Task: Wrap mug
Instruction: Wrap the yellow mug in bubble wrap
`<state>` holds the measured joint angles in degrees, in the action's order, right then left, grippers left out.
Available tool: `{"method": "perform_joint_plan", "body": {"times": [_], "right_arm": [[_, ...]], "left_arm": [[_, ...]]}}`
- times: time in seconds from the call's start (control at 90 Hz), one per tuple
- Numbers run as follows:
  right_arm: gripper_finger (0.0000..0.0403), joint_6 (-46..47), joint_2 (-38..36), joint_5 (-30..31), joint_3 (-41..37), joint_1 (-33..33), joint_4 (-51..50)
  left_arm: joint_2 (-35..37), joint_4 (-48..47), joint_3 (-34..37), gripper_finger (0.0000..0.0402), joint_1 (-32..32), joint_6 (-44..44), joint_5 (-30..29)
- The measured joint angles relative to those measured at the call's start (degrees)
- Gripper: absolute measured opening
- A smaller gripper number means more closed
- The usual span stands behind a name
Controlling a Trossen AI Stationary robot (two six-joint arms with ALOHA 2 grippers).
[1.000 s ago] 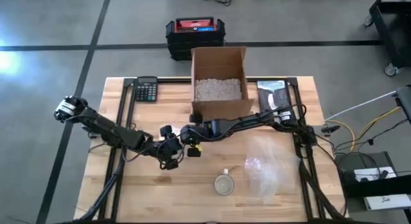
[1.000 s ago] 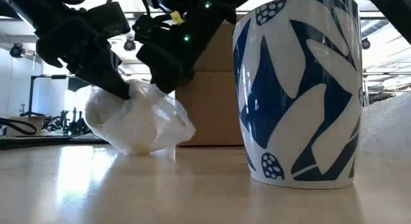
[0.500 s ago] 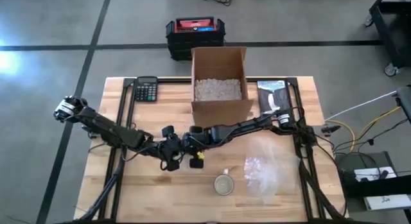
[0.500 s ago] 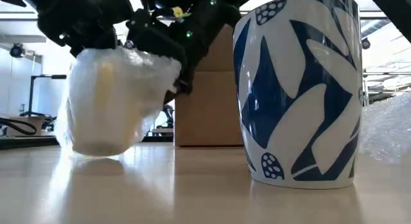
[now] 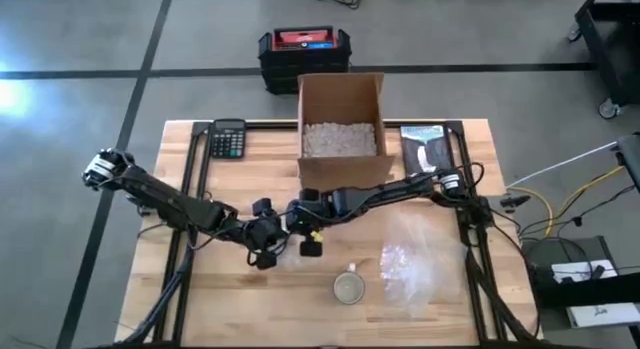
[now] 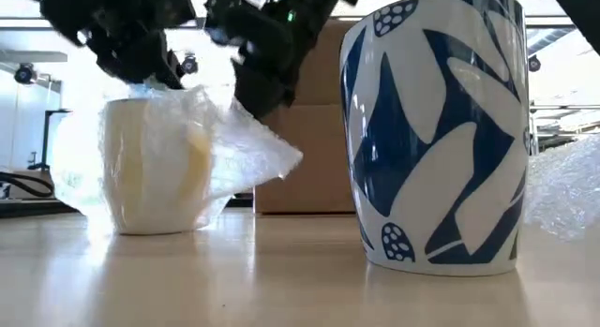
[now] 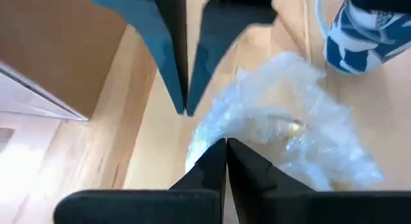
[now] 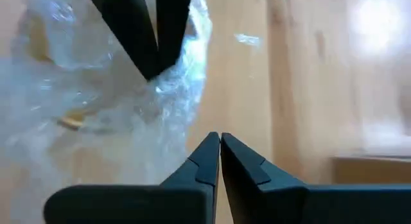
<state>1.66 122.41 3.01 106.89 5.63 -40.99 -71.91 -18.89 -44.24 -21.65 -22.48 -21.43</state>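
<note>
We saw a cream mug [image 6: 155, 168] standing upright on the wooden table, shrouded in clear bubble wrap [image 6: 248, 154] that flared out loosely to one side. A blue-and-white leaf-patterned mug [image 6: 436, 130] stood upright nearby, unwrapped. More bubble wrap [image 5: 415, 259] lay crumpled just beside that patterned mug.

Even, bright light fills the high view, with only faint shadows under the arms on the table [image 5: 230, 289]. In the low view the room behind glares white, the near mug [image 6: 436, 130] is sharp, and the arms above are smeared. Both wrist views are soft, with bubble wrap [image 7: 282, 128] glinting.
</note>
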Motion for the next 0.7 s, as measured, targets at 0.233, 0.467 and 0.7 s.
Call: {"method": "perform_joint_plan", "body": {"times": [0.233, 0.467, 0.7], "right_arm": [[0.0002, -0.1, -1.0, 0.0, 2.6, 0.6, -2.4], [0.0002, -0.2, -0.5, 0.0, 2.2, 1.2, -3.1], [0.0002, 0.6, -0.8, 0.0, 2.2, 1.8, -8.2]], "left_arm": [[2.2, -14.6, -8.6, 0.0, -2.0, -0.9, 6.2], [-2.6, -14.9, -10.4, 0.0, -4.0, -1.6, 13.4], [-13.7, -14.7, -11.3, 0.0, -0.7, 0.8, 12.0]]}}
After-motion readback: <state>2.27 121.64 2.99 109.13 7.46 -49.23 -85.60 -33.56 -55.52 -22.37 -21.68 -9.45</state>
